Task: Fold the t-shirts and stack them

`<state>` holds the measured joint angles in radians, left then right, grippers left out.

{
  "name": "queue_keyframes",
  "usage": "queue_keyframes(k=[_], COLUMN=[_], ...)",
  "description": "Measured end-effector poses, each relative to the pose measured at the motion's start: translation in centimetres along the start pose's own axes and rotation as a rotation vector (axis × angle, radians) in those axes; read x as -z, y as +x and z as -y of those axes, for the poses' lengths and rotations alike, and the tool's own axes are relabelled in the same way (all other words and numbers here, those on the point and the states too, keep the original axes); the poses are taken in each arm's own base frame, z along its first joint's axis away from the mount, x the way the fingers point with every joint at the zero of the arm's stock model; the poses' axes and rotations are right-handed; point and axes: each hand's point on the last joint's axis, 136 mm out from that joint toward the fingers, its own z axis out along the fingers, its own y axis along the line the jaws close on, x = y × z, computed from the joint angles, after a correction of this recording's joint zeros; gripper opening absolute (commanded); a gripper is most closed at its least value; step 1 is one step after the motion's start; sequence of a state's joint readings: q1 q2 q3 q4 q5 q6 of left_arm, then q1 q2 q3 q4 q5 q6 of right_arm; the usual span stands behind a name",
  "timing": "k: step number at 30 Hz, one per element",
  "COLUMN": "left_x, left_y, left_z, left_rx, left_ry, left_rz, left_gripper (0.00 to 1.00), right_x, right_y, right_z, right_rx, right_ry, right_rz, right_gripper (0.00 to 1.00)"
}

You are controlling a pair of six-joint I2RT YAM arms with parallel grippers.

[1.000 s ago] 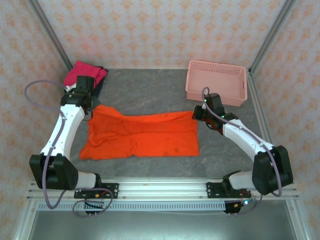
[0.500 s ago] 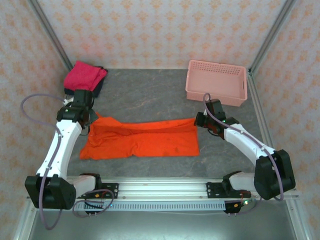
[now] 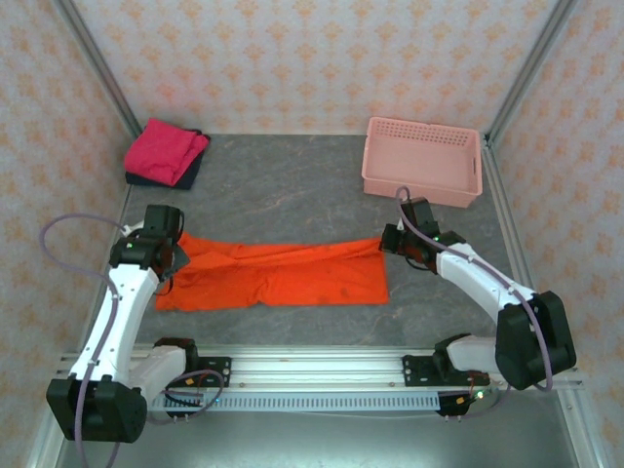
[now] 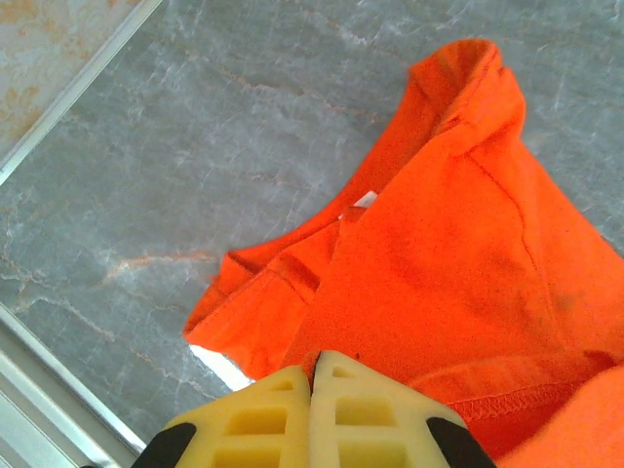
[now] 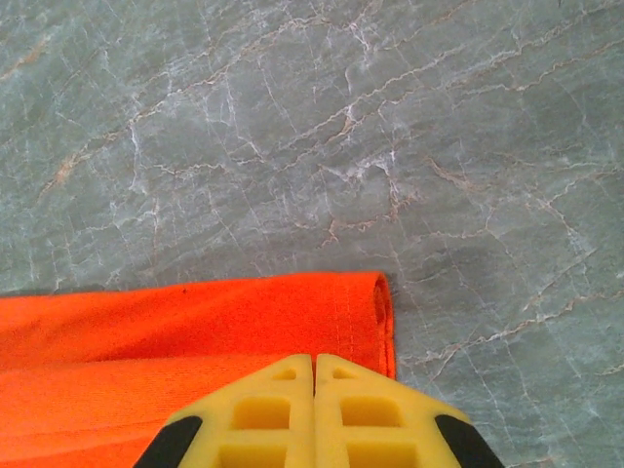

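Across the middle of the grey, stone-veined table [image 3: 292, 185] the orange t-shirt [image 3: 283, 278] is lying as a long band, its far edge doubled over and stretched between my two arms. I judge I am partway through the lengthwise fold. To do it well I am aiming to bring both corners toward the near hem at one pace and one height, so the crease is running straight and the cloth is not twisting. The sleeve end on the left is bunching, so that side is asking for a little outward tension before I set it down.

Off to the far right, the pink plastic lattice basket [image 3: 420, 185] is sitting well apart from the work. At the far left corner the magenta t-shirt [image 3: 166, 148] is resting folded on the dark navy t-shirt [image 3: 188, 175], which is peeking out beneath it — that is where this one is heading, I think.

Both pincers are pressed together. The left gripper [image 4: 314, 363] is pinching the shirt near its collar, and the right gripper [image 5: 314, 363] is pinching the folded right edge.

The knit is looking soft, matte and limp, wrinkling easily; the table is looking smooth and hard. A stitched hem and a small white label are showing in the left wrist view.
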<state>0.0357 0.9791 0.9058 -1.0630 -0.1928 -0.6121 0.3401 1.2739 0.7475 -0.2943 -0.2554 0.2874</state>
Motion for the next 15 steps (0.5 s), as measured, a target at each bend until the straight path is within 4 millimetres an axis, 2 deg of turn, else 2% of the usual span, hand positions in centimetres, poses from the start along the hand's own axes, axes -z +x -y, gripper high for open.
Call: queue_keyframes(k=[9, 15], left_x=[-0.2, 0.1], left_y=[1.0, 1.2], left_z=[-1.2, -1.5], left_rx=[0.009, 0.042], left_ry=[-0.04, -0.04], left_rz=[-0.013, -0.012], left_gripper=[0.0, 0.0], right_x=[0.1, 0.4], right_y=[2.4, 3.0], right_z=[1.3, 1.5], right_rx=[-0.023, -0.033], right_ry=[0.025, 0.023], right_rz=[-0.045, -0.051], right_gripper=[0.0, 0.0])
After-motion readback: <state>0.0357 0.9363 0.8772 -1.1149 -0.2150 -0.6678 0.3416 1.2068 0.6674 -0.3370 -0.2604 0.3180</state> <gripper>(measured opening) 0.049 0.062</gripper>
